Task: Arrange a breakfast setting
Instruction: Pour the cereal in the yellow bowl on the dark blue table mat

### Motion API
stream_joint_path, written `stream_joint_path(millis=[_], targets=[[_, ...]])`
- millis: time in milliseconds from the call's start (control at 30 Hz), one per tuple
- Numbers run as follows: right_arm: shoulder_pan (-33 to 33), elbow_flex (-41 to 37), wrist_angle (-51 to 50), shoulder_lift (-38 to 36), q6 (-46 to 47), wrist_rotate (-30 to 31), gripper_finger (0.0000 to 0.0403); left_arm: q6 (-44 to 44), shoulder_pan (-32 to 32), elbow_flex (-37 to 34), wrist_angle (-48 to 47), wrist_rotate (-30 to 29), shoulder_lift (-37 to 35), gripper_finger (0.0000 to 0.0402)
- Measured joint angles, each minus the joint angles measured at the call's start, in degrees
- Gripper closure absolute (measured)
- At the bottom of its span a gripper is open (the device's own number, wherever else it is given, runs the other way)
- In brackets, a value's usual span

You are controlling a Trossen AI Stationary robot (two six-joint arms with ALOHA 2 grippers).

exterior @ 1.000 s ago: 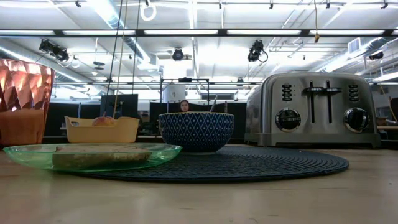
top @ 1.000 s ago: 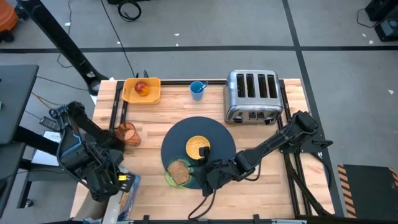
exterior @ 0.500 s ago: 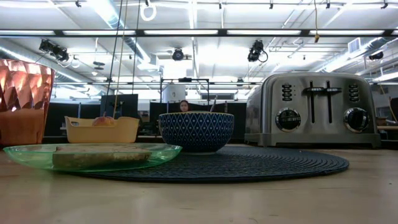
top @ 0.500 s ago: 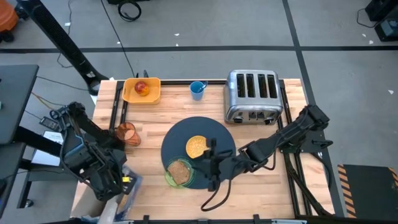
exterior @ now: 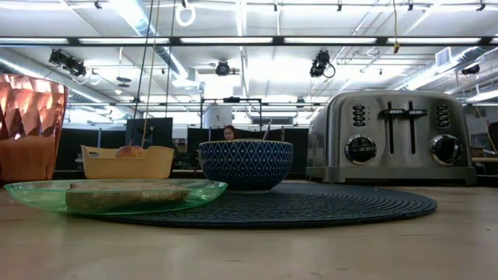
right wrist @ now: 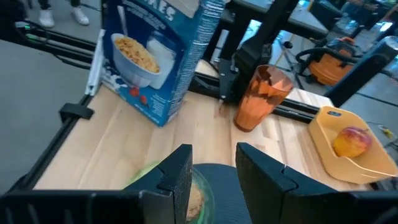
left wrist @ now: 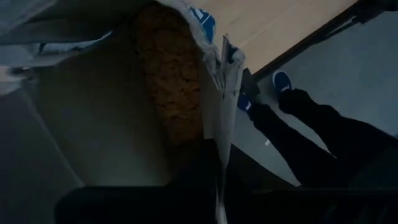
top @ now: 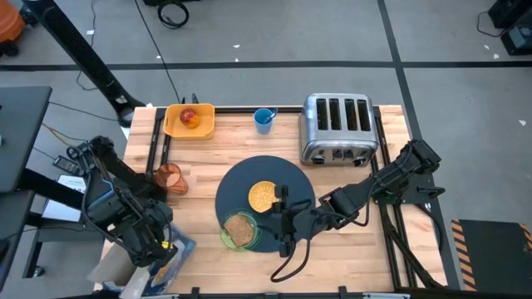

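The dark round mat [top: 291,178] lies mid-table. On it stands the bowl [top: 264,196], yellow inside and blue-patterned outside in the low view [exterior: 246,165]. The green plate with toast [top: 239,231] overlaps the mat's near-left rim. My right gripper [top: 279,221] hovers open and empty just right of the plate and bowl; it also shows in its wrist view [right wrist: 214,167]. My left gripper [top: 156,243] is shut on a blue cereal box [right wrist: 155,56] at the near-left corner. The orange tumbler [top: 170,177] stands at the left. The blue cup [top: 264,120] and the red apple [top: 189,118] are at the far edge. The spoon stands in the blue cup. My left gripper holds the cereal box by a wall at its open top [left wrist: 219,118]; the wall's edge runs down between the dark fingers, seemingly one inside and one outside. Cereal [left wrist: 171,81] shows inside. The box is tilted; whether its bottom touches the table I cannot tell.
The silver toaster [top: 338,129] stands at the far right. The apple lies in the yellow tray [top: 204,129] at the far left. A person's legs [left wrist: 311,137] stand on the floor beyond the table's edge. Bare wood lies near and right of the mat.
My right gripper has risen, turning slightly at the wrist. My left gripper has shut on the cereal box, which has tipped and turned so more of its face shows from above.
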Motion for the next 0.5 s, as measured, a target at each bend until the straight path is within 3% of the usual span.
stream_joint_path(millis=[233,500], targets=[[-0.5,0.0,0.1,0.0,0.0,-0.7,0.027,2.0,1.1,0.0,0.2,0.3,-0.6,0.0394],[-1.0,0.0,0.1,0.0,0.2,-2.3,0.027,14.1,5.6,0.0,0.1,0.4,-0.6,0.0395]])
